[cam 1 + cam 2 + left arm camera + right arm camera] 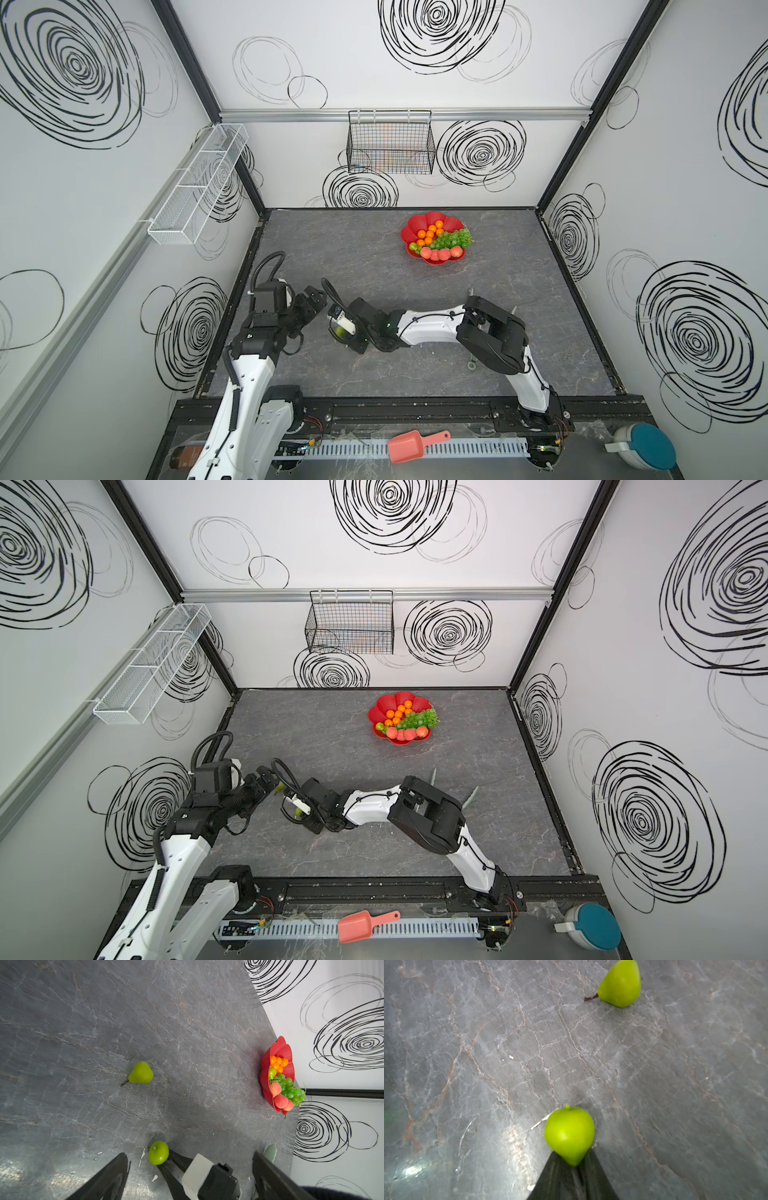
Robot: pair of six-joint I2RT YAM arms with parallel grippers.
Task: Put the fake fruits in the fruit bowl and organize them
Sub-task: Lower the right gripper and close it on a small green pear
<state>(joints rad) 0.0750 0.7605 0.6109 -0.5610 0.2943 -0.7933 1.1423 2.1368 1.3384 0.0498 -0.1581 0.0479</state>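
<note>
The red flower-shaped fruit bowl (432,219) stands at the back of the table and holds orange fruits (430,234), green grapes (453,239), peaches (440,253) and a pear. My right gripper (338,332) reaches across to the left of centre, shut on the narrow end of a green pear (569,1134), low over the table. The left wrist view shows the same held pear (158,1152). A second pear (141,1073) lies loose on the table, stem out; the right wrist view shows this loose pear (620,984) too. My left gripper (316,299) hangs open beside the right one, empty.
A salmon scoop (415,446) and a teal-lidded container (644,451) lie on the front ledge beyond the rail. A black wire basket (390,143) hangs on the back wall, and a white mesh shelf (195,187) is fixed to the left wall.
</note>
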